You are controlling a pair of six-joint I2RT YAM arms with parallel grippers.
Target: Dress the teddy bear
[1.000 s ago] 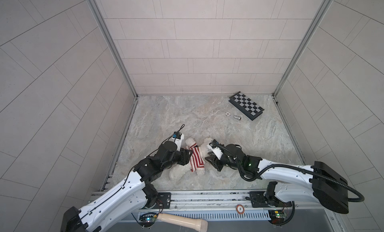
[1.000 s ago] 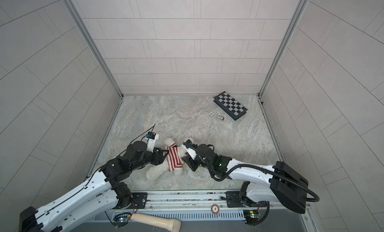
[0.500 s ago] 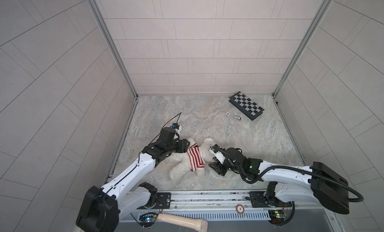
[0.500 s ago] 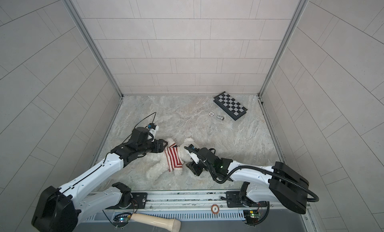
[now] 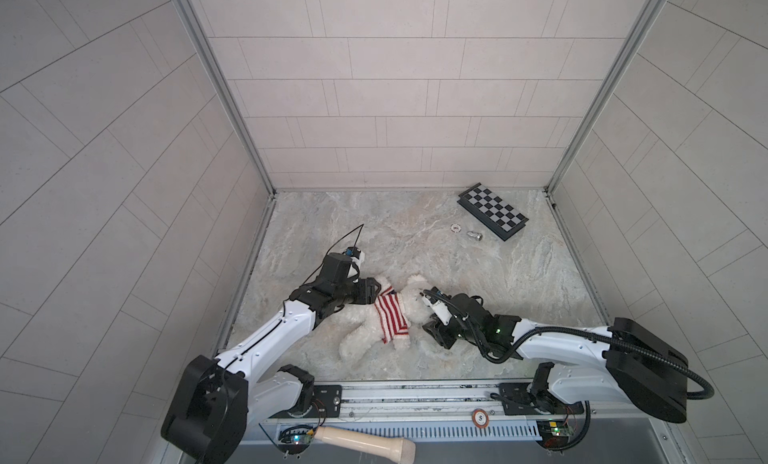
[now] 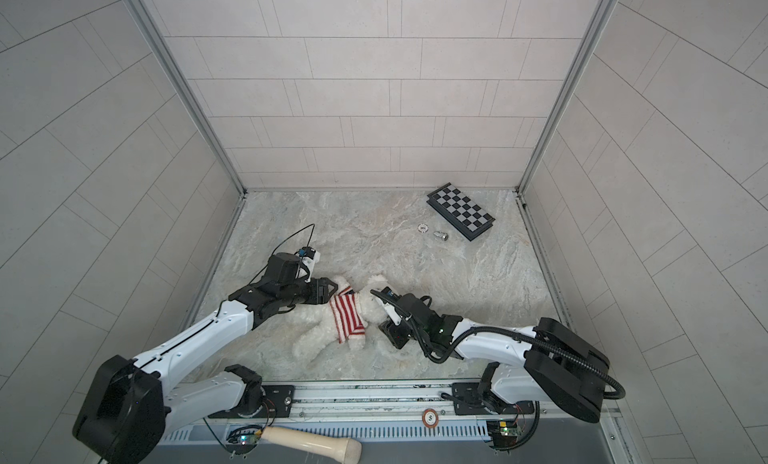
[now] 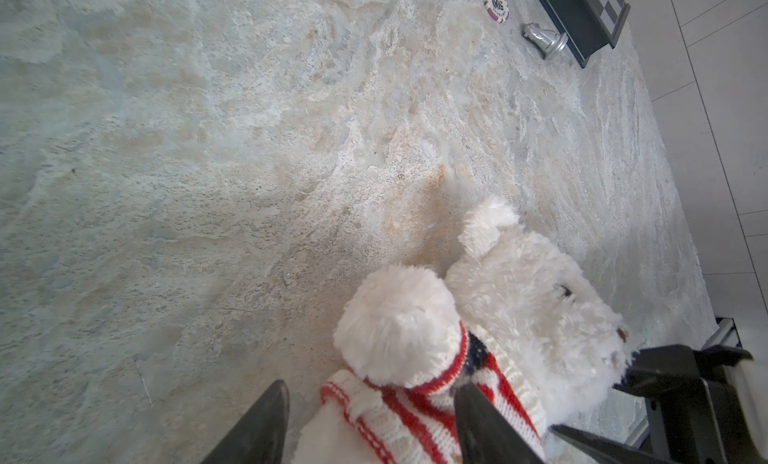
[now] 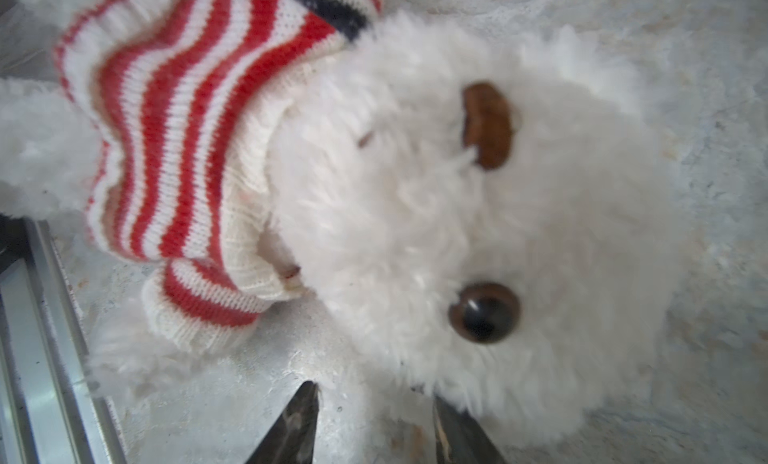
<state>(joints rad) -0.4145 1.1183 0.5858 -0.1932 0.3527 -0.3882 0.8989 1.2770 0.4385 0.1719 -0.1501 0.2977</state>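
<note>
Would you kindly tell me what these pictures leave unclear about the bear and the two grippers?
- Left gripper: fingers cut off by the left wrist view's edge; contact with the sweater unclear.
- Right gripper: right wrist view is blurred; contact with the bear uncertain.
- Sweater's underside: hidden beneath the bear in every view.
- Chip: lettering too small in both top views.
</note>
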